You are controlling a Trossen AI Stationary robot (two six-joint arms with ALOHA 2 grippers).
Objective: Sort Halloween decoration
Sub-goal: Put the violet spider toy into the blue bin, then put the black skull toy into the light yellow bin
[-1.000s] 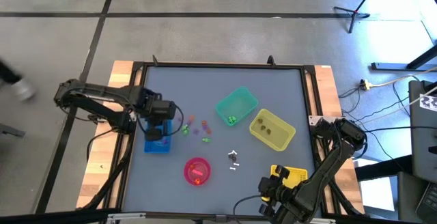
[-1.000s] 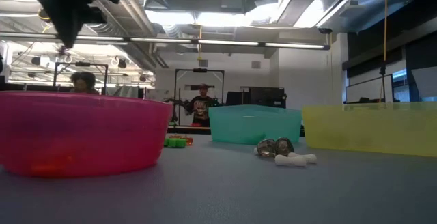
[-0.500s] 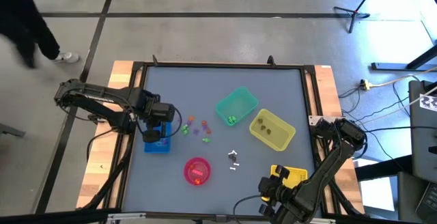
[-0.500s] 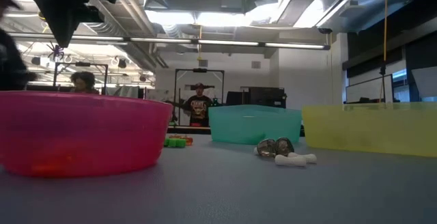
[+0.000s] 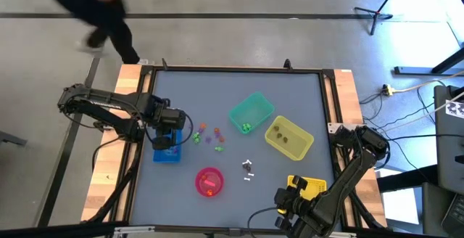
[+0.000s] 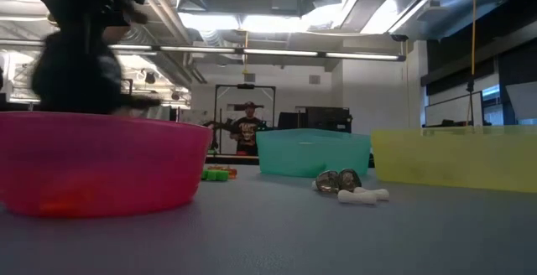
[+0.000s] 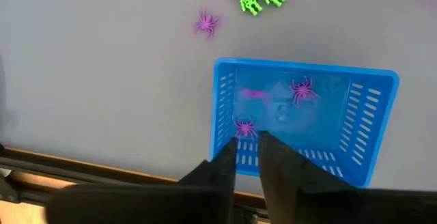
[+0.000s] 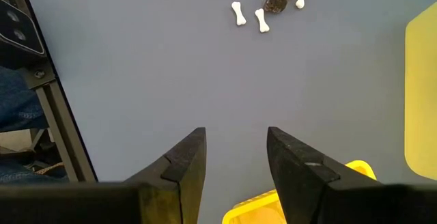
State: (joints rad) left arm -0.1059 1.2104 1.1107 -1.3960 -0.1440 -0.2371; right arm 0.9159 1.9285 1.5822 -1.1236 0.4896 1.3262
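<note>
Purple spider (image 7: 244, 127) has just slipped from the left claw (image 7: 247, 142), now parted slightly above the blue basket (image 7: 372, 104); another spider (image 7: 302, 90) lies inside. Loose trinkets (image 5: 209, 134) remain on the table (image 5: 290, 93). Right claw (image 8: 233, 145) waits open.

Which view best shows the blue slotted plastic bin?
The left wrist view: the blue slotted plastic bin sits right of centre, purple spiders visible inside. The high view shows it small, partly under the left arm. The low and right wrist views miss it.
</note>
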